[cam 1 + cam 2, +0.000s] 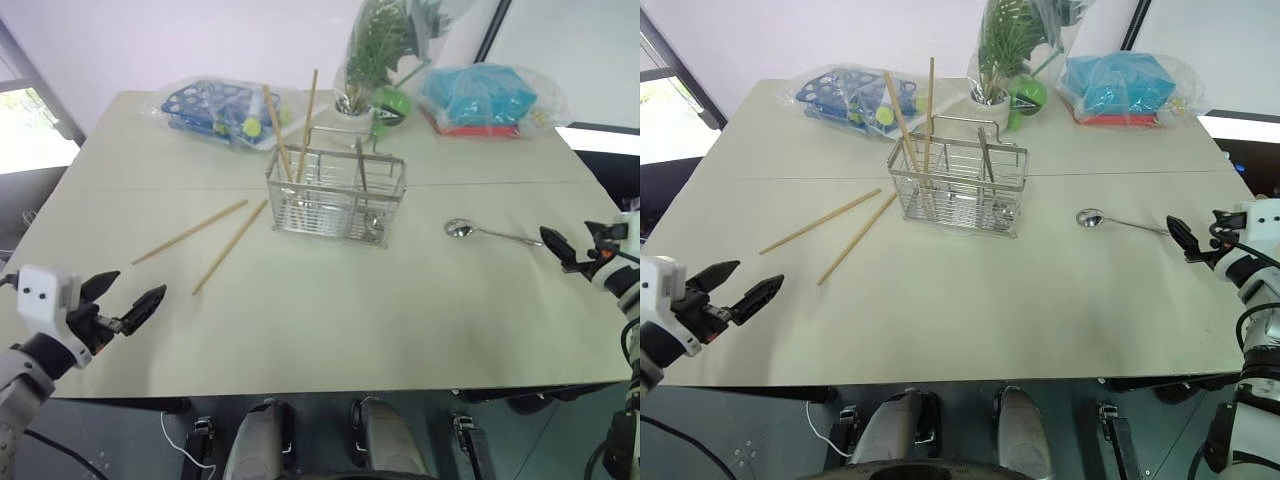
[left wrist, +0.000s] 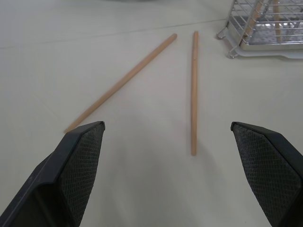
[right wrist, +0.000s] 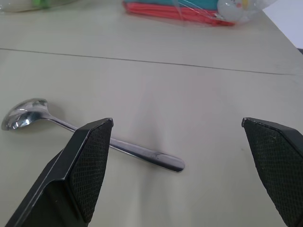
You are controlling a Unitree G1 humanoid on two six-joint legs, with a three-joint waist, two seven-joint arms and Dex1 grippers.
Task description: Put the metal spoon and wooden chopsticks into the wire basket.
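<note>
— Metal spoon [image 3: 90,139] lies flat on the table [image 1: 330,310], right of the wire basket [image 1: 336,196]; my right gripper [image 1: 574,248] stands wide apart at its handle.

— Risk?

— Thin handle may skid. My left gripper [image 1: 122,302], also spread, faces two wooden chopsticks [image 2: 193,90]; closing could scatter them.
</note>
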